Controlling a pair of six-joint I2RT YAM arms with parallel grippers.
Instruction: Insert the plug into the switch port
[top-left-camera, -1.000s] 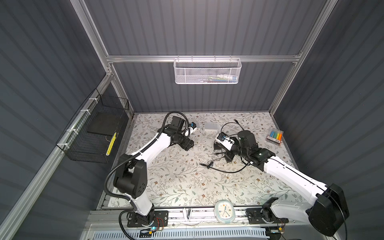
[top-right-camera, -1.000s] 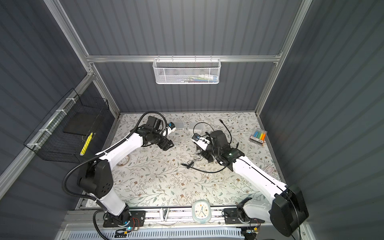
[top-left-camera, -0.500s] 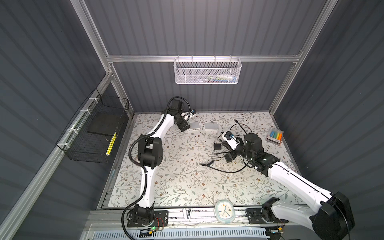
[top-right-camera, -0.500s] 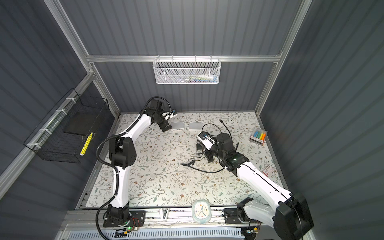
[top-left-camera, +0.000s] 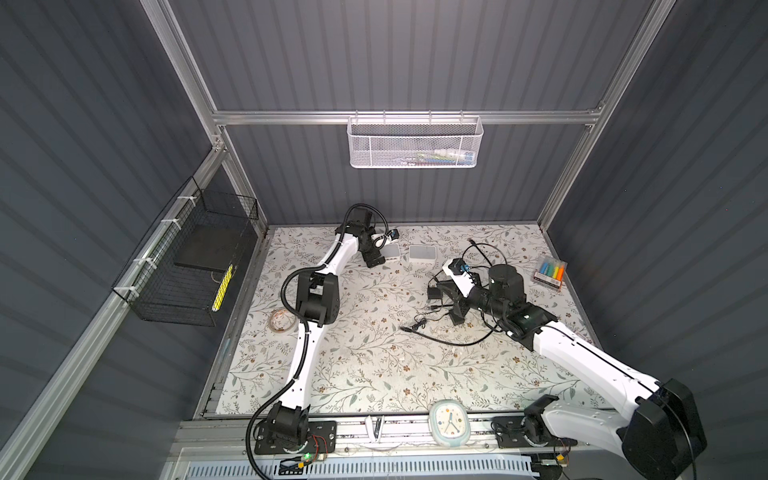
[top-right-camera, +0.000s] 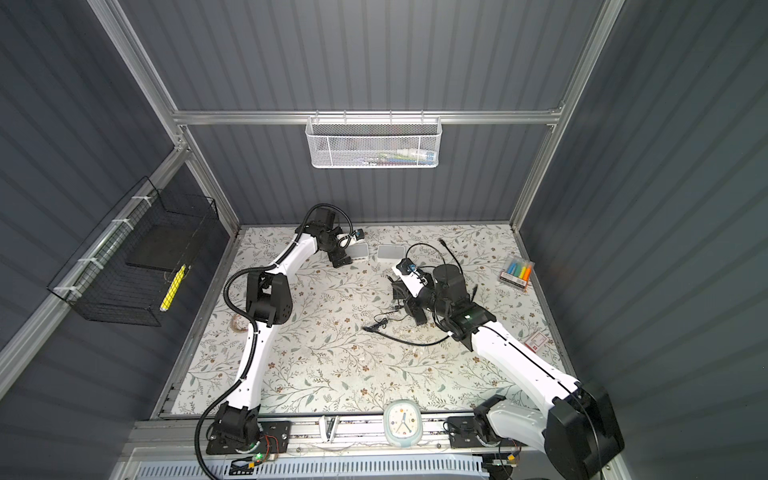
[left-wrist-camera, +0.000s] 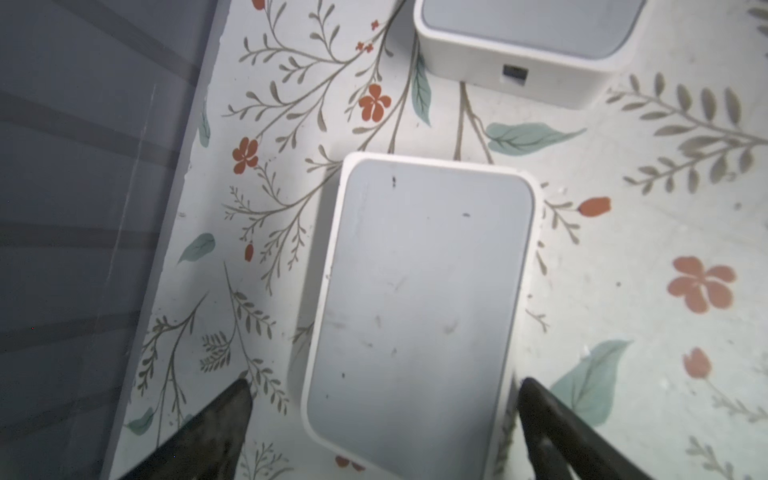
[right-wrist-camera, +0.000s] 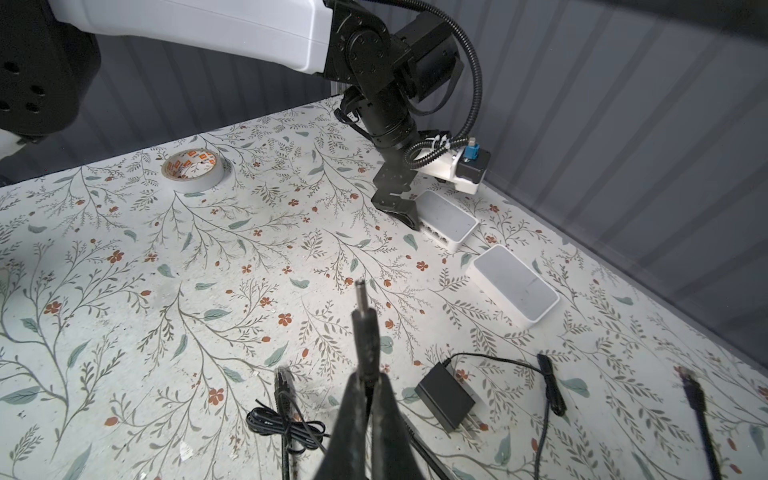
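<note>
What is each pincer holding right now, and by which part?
The right pincer grips the black plug by its rear, cable end, with the tip free. The left pincer is open around the white switch, holding nothing.

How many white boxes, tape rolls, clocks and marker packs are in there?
White boxes: 2
Tape rolls: 1
Clocks: 1
Marker packs: 1
Total: 5
</note>
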